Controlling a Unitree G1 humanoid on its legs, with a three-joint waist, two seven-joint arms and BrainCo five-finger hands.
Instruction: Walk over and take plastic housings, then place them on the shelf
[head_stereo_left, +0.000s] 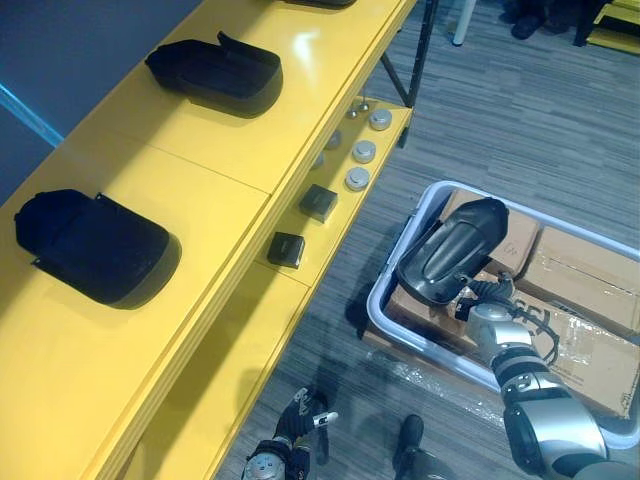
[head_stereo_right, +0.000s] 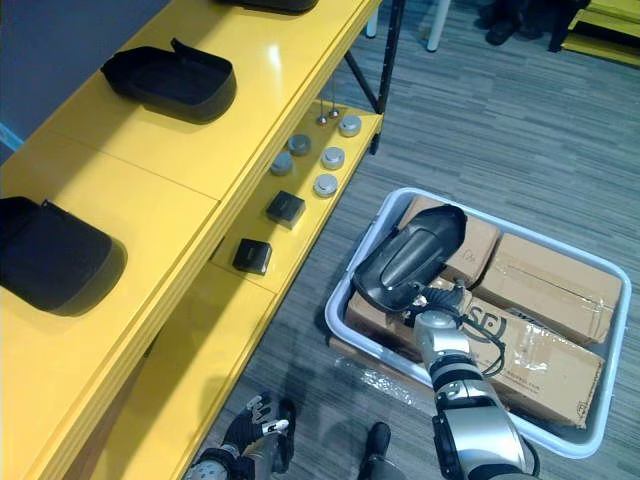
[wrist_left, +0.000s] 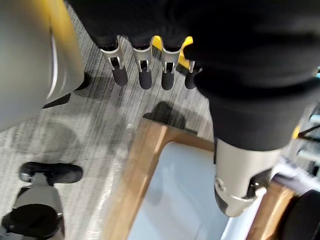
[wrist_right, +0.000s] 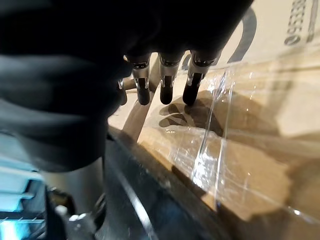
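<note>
Bright overhead light, even. White glare on shelf (head_stereo_left: 190, 160) beside far housing (head_stereo_left: 215, 72). Soft dark shadow hugging near housing (head_stereo_left: 95, 248). Pale sheen along held housing (head_stereo_left: 455, 250). Wrap (wrist_right: 220, 145) in my right wrist view glinting white. Floor (head_stereo_left: 520, 110) evenly lit.

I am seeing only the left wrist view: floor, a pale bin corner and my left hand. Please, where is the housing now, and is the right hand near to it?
Observer: A black housing is tilted over the cardboard boxes in the white bin; the right hand is at its near end.
Operator: How many housings are on the shelf?
Observer: At least two on the yellow top shelf: a far housing and a near housing, with bare yellow between them.
Operator: And where is my left hand?
Observer: The left hand hangs low beside the shelf's lower board.
</note>
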